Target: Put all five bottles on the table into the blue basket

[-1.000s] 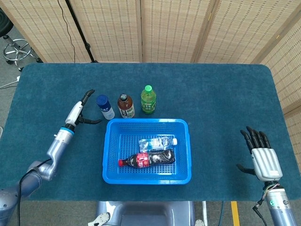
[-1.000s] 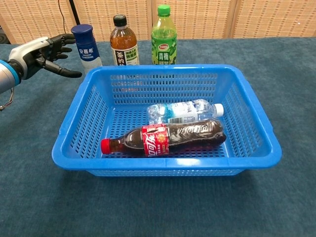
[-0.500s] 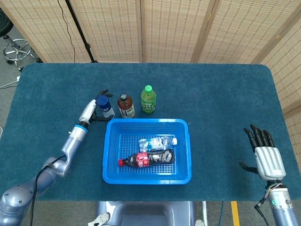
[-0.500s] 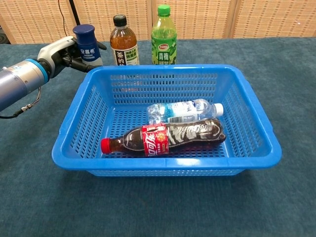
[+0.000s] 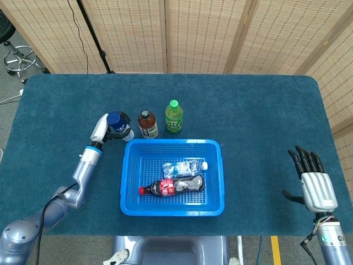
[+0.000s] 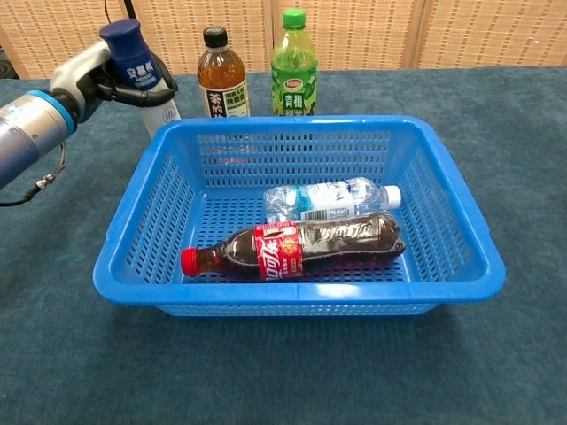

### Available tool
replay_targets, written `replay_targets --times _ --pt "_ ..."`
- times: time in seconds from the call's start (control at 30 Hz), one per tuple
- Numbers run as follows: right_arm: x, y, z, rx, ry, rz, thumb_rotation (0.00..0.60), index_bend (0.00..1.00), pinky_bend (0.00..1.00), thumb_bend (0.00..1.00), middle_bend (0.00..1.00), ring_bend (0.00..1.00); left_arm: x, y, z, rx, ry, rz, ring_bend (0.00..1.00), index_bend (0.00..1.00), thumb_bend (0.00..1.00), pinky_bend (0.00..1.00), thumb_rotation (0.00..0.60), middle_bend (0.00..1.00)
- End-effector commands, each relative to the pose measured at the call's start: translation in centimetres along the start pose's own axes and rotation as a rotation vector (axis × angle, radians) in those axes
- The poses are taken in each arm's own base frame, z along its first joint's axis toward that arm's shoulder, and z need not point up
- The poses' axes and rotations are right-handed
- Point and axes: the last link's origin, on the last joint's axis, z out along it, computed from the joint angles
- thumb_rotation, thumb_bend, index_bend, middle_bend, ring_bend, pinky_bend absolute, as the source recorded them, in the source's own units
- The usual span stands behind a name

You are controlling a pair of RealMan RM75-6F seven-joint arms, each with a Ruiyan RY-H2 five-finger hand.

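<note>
Landmark: blue basket [image 6: 137, 239], holding a cola bottle [image 6: 297, 248] and a clear water bottle [image 6: 328, 198].
Left hand [image 6: 99, 75]: wraps the blue-capped bottle [image 6: 135, 66], tilted, just outside the basket's far-left corner.
Right hand [image 5: 313, 185]: fingers spread, empty, well right of the basket.
Awaiting transfer: tea bottle [image 6: 221, 75], green bottle [image 6: 293, 66], upright behind the far rim.
Technique: clear the rim, then release low over bare mesh.

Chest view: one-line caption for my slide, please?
Left hand grips tilted blue-capped white bottle beside blue plastic basket holding two bottles.
</note>
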Motion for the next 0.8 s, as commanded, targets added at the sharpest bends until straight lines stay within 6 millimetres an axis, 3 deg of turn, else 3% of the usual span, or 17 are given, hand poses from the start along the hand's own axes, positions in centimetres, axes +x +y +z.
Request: replay_targets --times 0.03,0.2,0.4,0.6,0.8 --pt "0.1 0.0 -0.2 0.003 -0.003 -0.001 0.600 0.00 0.00 0.00 0.00 0.00 4.8 1.8 -3.0 -0.127 -0.015 -0.049 0.48 0.63 0.36 0.50 0.600 0.46" --pt "-0.1 -0.4 -0.2 0.018 -0.007 -0.003 0.600 0.00 0.00 0.00 0.00 0.00 8.3 5.2 -6.2 -0.236 -0.025 -0.072 0.48 0.63 0.36 0.50 0.600 0.46" --pt "-0.2 -0.7 -0.2 0.025 -0.006 -0.004 0.600 0.00 0.00 0.00 0.00 0.00 8.1 8.3 -9.4 -0.271 -0.188 -0.075 0.48 0.63 0.36 0.50 0.600 0.46" --pt "-0.3 -0.7 -0.2 0.027 -0.010 -0.006 0.600 0.00 0.00 0.00 0.00 0.00 5.1 10.0 -9.8 -0.300 -0.257 0.006 0.47 0.63 0.36 0.50 0.600 0.46" --pt "0.1 -0.4 -0.2 0.017 -0.002 0.000 0.600 0.00 0.00 0.00 0.00 0.00 -0.5 10.7 -8.6 -0.288 -0.327 0.051 0.46 0.63 0.36 0.50 0.600 0.46"
